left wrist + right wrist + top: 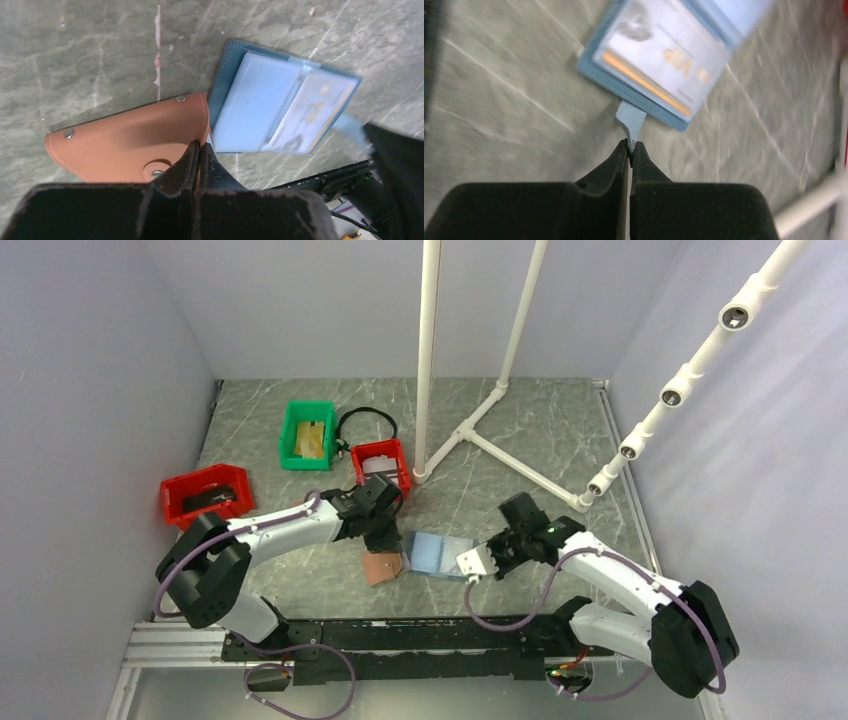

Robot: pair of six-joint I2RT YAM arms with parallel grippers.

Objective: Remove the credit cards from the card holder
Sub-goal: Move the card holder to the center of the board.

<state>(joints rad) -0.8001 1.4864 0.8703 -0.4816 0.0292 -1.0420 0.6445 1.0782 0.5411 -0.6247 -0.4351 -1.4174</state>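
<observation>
Motion blur smears the whole right wrist view. The print on the card [649, 55] inside the card holder [704, 107] cannot be read, and the top edge cuts off the holder's far half. The near end of the tab [630, 120] vanishes between the pressed-together fingers of the right gripper [630, 146].

In the left wrist view, the left gripper [199, 150] hides the near edge of the brown flap [125, 140] and part of its snap [156, 173].

From above, the contents of the left red bin [205, 476], the small red bin [378, 446] and the green bin [290, 435] are too small to identify.
</observation>
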